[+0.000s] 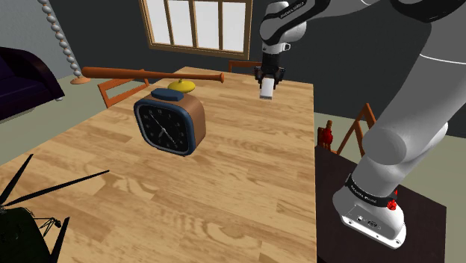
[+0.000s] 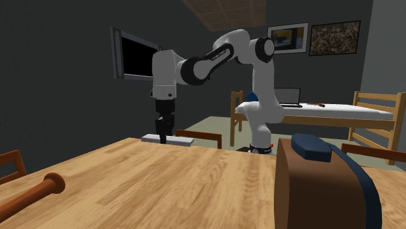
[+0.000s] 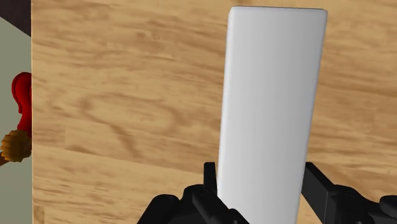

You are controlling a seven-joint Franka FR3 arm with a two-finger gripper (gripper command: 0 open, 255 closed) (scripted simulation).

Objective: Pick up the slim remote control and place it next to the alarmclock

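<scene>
White, dark-jointed arm [image 1: 403,112] stretches out past the brown, blue-faced alarm clock [image 1: 169,123], wrist pointing down.
Its black gripper [image 1: 268,81] clasps a slim, plain white rectangular remote [image 3: 270,108].

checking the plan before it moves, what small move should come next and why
Probably carry the white remote toward the alarm clock: the hand clasps it near the table's far edge, while the clock stands apart, toward the shoulder view's left.

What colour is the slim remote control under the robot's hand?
Plain white to pale grey, no markings; the remote control shows best in the wrist view.
</scene>
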